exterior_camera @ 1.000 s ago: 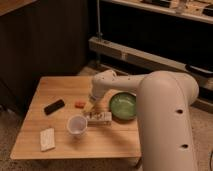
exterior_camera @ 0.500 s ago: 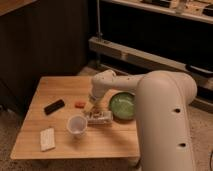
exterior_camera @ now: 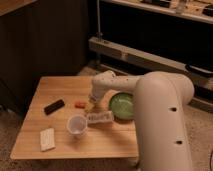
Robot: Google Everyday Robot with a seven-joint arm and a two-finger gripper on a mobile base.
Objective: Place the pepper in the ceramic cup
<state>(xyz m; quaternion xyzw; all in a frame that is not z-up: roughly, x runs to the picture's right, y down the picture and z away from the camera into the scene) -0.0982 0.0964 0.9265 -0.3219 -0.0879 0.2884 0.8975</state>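
Observation:
The pepper (exterior_camera: 79, 105), a small orange-red piece, lies on the wooden table (exterior_camera: 60, 87), right of the black bar. The ceramic cup (exterior_camera: 76, 125), pale and round with a wide mouth, stands upright toward the front of the table. My gripper (exterior_camera: 89, 107) points down just right of the pepper and above and behind the cup. It sits close to the tabletop, beside the pepper.
A black rectangular bar (exterior_camera: 54, 106) lies at the left. A green bowl (exterior_camera: 122, 105) sits at the right edge. A clear ridged packet (exterior_camera: 100, 117) lies right of the cup. A white flat packet (exterior_camera: 47, 138) lies at the front left. My arm's white body (exterior_camera: 162, 125) fills the right.
The gripper has shifted slightly left and down toward the pepper. The clear packet has shifted slightly; the other objects on the table have not moved.

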